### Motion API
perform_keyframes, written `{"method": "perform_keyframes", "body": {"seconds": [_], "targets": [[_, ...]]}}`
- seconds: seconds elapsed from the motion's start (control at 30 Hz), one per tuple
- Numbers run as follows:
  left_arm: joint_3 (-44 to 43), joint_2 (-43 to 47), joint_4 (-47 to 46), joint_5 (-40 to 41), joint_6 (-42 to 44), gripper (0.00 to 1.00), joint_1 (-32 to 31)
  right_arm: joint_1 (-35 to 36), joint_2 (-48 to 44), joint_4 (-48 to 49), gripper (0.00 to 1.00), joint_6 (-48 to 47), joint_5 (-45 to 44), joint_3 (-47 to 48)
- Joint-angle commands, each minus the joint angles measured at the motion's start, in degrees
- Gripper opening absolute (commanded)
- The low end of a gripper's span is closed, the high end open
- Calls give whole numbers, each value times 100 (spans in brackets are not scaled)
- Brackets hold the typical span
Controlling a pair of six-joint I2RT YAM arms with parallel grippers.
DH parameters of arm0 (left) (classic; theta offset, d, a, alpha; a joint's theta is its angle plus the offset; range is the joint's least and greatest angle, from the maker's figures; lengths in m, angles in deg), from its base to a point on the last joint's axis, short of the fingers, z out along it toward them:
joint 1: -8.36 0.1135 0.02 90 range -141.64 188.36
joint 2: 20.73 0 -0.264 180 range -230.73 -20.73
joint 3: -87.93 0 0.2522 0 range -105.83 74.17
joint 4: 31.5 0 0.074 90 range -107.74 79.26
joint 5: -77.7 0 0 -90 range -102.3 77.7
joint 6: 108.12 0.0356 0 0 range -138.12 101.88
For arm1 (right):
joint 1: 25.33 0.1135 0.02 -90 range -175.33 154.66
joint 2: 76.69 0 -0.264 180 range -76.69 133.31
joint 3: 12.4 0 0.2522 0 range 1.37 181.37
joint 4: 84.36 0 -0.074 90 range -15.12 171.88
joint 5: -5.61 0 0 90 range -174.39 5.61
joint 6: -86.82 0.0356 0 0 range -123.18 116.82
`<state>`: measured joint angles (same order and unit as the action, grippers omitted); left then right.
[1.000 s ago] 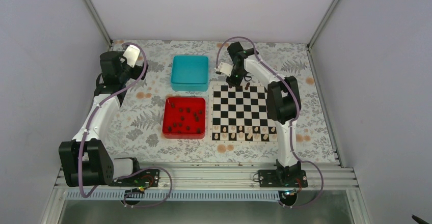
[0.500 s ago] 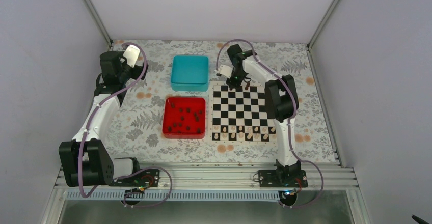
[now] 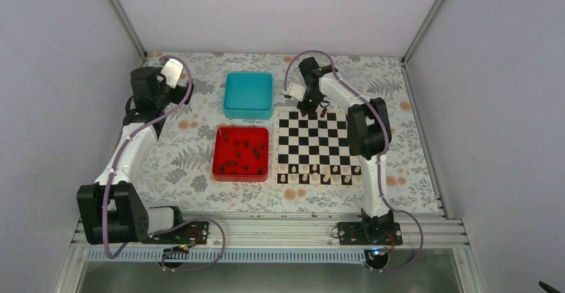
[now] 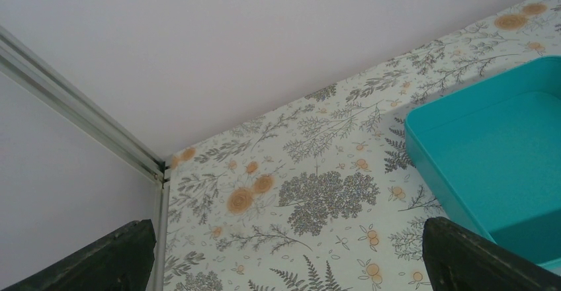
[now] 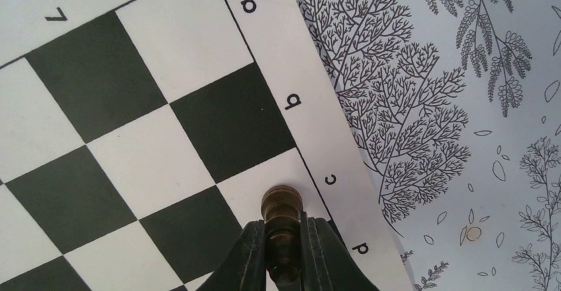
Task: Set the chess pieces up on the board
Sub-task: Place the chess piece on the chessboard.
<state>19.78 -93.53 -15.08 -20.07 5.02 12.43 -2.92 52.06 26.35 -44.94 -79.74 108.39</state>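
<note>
Legible marks: the flat black-and-white chequered chessboard (image 3: 318, 140) carries border letters a to d and the numeral 7 by its far left corner. The right gripper (image 5: 284, 254), nearly closed, pinches one small dark brown chess piece (image 5: 282, 205) upright over the white far-row square beside letter c; contact with the board cannot be judged. Past that border lies open floral-patterned table (image 5: 463, 106). A second dark piece (image 3: 324, 113) stands slightly right on that row. Pale tan pieces (image 3: 313, 173) line the board's near rows. Left of the board, a red square tray (image 3: 240, 177) holds more dark pieces (image 3: 243, 152), with a teal box (image 3: 248, 94) farther back. The left gripper (image 4: 288, 264) hangs well left of the board, jaws fully spread, empty.
</note>
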Motion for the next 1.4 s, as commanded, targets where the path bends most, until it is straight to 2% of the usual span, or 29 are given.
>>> {"method": "perform_keyframes", "body": {"seconds": [0.0, 0.47, 0.67, 0.87, 1.1, 1.23, 1.37], "targets": [[18, 52, -4, -102, -3, 100, 31, -35, 82, -18, 9, 56, -7, 125], [0, 33, 16, -94, -9, 100, 32, -35, 110, -43, 13, 65, 54, 92], [10, 54, 11, -76, -4, 100, 32, -35, 117, 1, 21, 88, 30, 91], [8, 59, 16, -86, -2, 100, 32, -33, -31, 24, 34, 114, 45, 132], [7, 64, 16, -84, -2, 100, 32, 2, -322, -36, 39, 170, 61, 437], [-2, 74, 23, -84, -2, 100, 32, 362, -616, -252, 40, 185, -20, 616], [3, 81, 24, -84, -2, 100, 32, 1102, -905, -473, 40, 215, -240, 600]]}}
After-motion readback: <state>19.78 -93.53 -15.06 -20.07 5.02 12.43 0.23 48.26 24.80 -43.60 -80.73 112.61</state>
